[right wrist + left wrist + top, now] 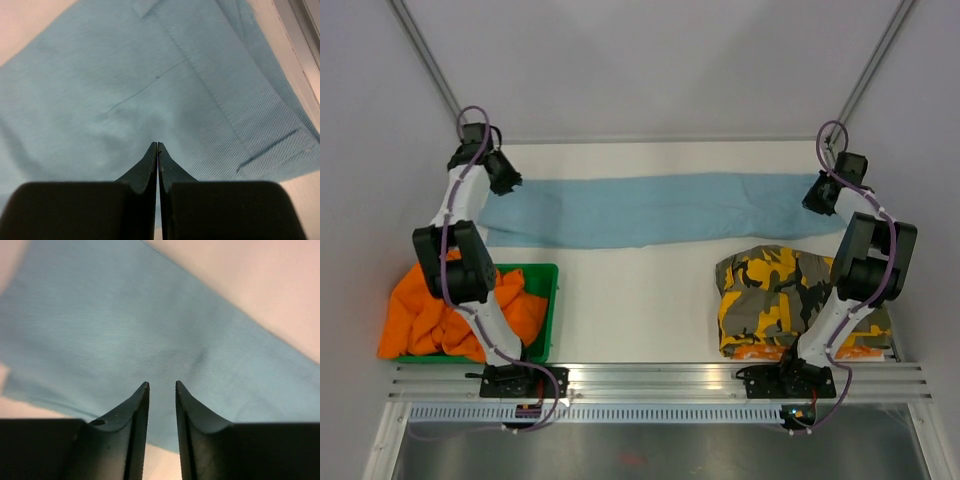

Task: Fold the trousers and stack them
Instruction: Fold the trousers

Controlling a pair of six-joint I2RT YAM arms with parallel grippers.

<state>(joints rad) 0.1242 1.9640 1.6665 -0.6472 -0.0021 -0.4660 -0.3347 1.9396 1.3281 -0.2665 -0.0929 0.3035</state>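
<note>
Left tool (503,175) (162,385): two dark fingers set a little apart, a narrow gap between the tips. It hangs over the left end of the light-blue trousers (650,210) (125,325), and the cloth shows through the gap.

Right tool (817,195) (157,145): fingers pressed together, tips meeting. It is poised over the right end of the same pair, where seams and a pocket slit show in the right wrist view (150,75).

Light-blue trousers: one pair, laid flat in a long band across the far part of the white surface (640,300), reaching from one arm to the other.

Camouflage trousers (770,285): yellow, black and grey, folded in a rough block on the near right of the surface, just beside the right arm. An orange edge shows under its near side.

Orange trousers (420,315): bunched loosely, lying in and spilling over the left side of a green crate (535,268) at the near left.

Rail (650,378): metal, along the near edge, carrying both arm bases.
</note>
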